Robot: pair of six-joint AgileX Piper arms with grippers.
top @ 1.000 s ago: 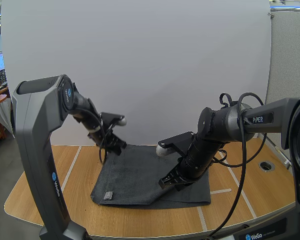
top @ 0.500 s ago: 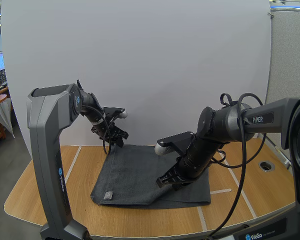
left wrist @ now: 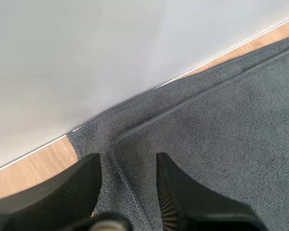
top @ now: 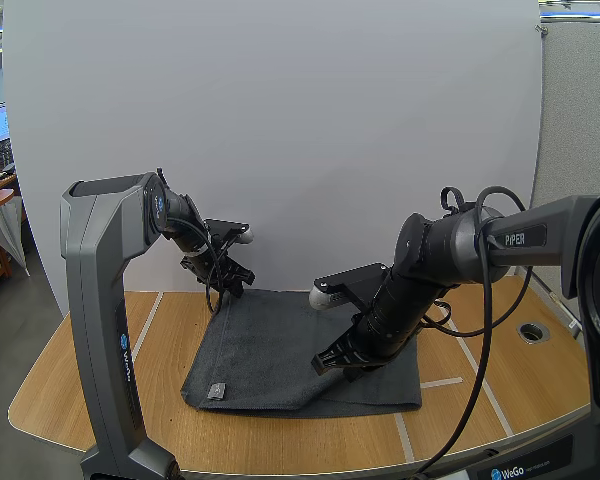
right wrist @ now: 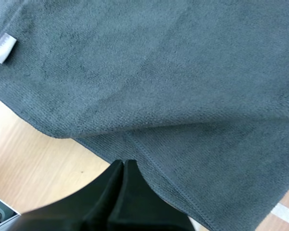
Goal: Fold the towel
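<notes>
On the light wooden table [top: 80, 390], the dark grey terry towel [top: 270, 350] lies flat at the centre between both arms, one layer already doubled over another (the lower hem shows along the far edge and at the near right). Your right gripper [top: 328, 365] rests low over the near hem with its black fingers pressed together into one wedge, gripping nothing. Your left gripper [left wrist: 128, 161] hangs over the far-left corner, fingers spread apart with the stitched corner between them. The next fold likely starts there: bring the left fingers straight down so they straddle both hems, not the upper one alone, and close only once the cloth sits deep between the pads. The small white label [top: 216, 391] marks the near-left corner, a handy check that the edges line up.
</notes>
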